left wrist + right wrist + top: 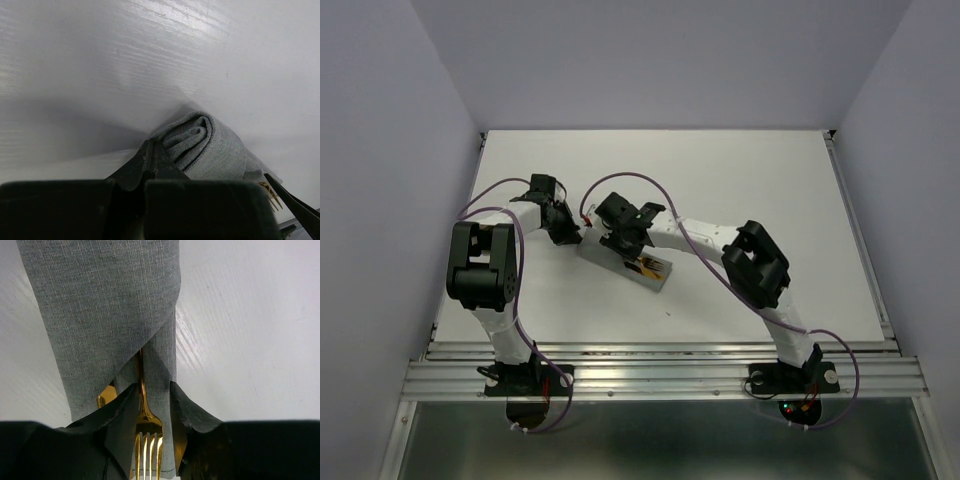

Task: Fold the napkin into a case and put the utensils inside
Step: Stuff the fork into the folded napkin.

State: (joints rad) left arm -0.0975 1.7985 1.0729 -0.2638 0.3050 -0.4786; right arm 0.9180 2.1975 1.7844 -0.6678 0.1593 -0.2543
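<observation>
The napkin lies folded as a narrow grey case (610, 255) in the middle of the white table (740, 180). Two golden utensils (650, 266) stick out of its right end. In the right wrist view the fork (148, 432) runs into the case (100, 305), and a second gold piece (104, 396) peeks out to its left. My right gripper (154, 390) is open a little, with its fingers either side of the fork's neck and a strip of cloth. My left gripper (150, 150) is shut, its tip against the case's rolled far end (200, 142).
Grey walls enclose the table on three sides. An aluminium rail (660, 375) runs along the near edge by the arm bases. Purple cables (705, 262) loop over both arms. The right gripper's finger (295, 205) and the fork tines (270, 193) show in the left wrist view.
</observation>
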